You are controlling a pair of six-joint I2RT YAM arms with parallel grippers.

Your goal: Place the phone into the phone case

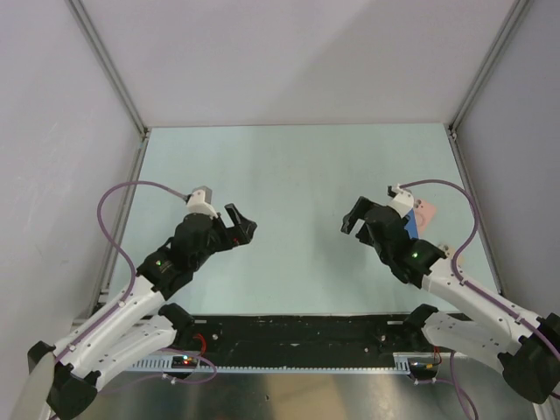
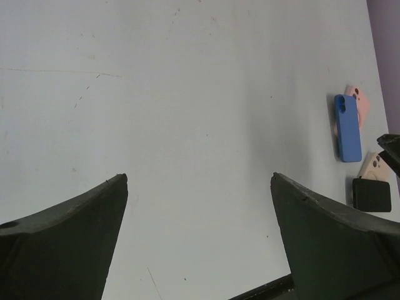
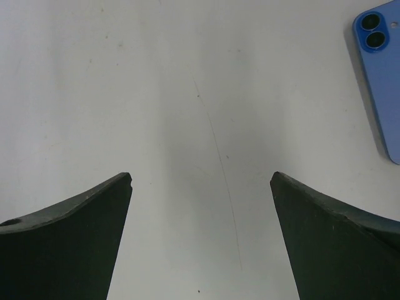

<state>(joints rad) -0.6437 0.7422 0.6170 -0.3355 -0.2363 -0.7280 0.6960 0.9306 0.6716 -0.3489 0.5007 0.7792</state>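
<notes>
The phone [image 2: 347,128] lies flat at the table's right side, its blue back and two camera lenses [image 3: 374,31] facing up. Part of the pale pink phone case [image 2: 362,105] shows from under the phone's far side, also flat on the table; whether the two touch I cannot tell. From above, only a blue sliver of the phone [image 1: 409,223] and a pink corner of the case [image 1: 426,213] show behind my right arm. My right gripper [image 3: 202,176] hovers open and empty, left of the phone. My left gripper [image 2: 200,178] hangs open and empty over the left half of the table.
The pale green table top [image 1: 297,175] is walled in by grey panels with metal frame posts [image 1: 109,66] at the back corners. A black strip [image 1: 297,331] runs along the near edge between the arm bases.
</notes>
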